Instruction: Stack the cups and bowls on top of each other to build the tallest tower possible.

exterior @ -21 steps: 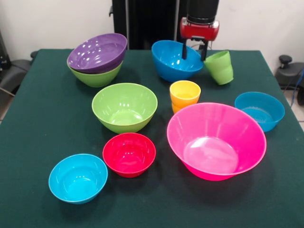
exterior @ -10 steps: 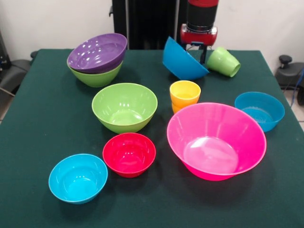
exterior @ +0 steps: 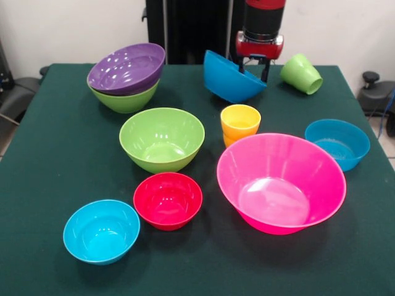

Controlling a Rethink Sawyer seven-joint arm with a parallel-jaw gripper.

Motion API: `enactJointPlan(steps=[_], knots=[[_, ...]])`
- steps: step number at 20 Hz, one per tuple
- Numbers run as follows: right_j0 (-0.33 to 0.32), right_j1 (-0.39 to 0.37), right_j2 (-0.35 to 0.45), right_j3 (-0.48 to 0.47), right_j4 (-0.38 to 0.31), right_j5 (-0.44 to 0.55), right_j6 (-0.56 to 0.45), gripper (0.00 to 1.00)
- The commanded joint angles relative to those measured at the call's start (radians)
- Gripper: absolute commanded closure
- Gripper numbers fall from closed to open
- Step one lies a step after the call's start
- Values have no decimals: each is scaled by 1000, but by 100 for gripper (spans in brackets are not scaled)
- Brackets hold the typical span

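Hanging straight down, the claw pushes open against the tilted blue bowl.

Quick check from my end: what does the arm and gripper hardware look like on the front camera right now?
The arm comes down as a black cylindrical segment with a red band at the picture's top edge. Below it sits a glossy red rounded wrist block. The gripper has thin black fingers under that block. No cables or markings can be made out.

Place: robot lab
Signs: green cloth-covered table against a bare white wall, black pedestal, cables at the side
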Motion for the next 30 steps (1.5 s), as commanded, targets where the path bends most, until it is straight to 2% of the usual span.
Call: enactJointPlan(steps=[1, 5, 9, 20, 30], knots=[[24, -30, 56, -29, 71, 13, 180, 0], [30, -154, 43, 1, 78, 118, 154, 0], [20, -209, 46, 0, 74, 185, 130, 0], [36, -208, 19, -13, 52, 176, 132, 0], [22, -154, 28, -27, 57, 140, 145, 0]])
